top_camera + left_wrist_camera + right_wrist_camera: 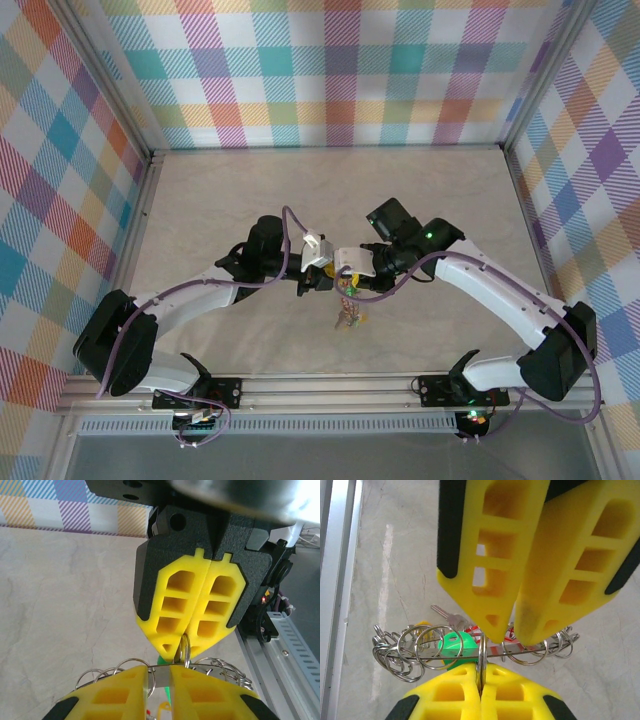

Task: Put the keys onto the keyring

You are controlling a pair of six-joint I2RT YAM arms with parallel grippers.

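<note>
Beige tabletop (250, 190); plaid walls (340, 70) (multicolour); metal rail (330, 385)

both arms bend inward, left fingers (540, 600) slightly apart meeting tightly closed right fingers (172, 594) tip to tip.

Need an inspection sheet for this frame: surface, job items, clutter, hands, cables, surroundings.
surface: pale stone-patterned tabletop, no damage seen.
job's things: keyring, a flat metal strip strung with many small split rings, held up between the arms; keys hang from it in a bunch, and a green tag shows.
clutter: nothing seen.
hands: left hand is slightly open at the keyring strip; right hand is shut on one small split ring at the strip.
cables: purple cables run along both arms, no snag seen.
surroundings: plaid walls on three sides; aluminium rail at the near edge.
</note>
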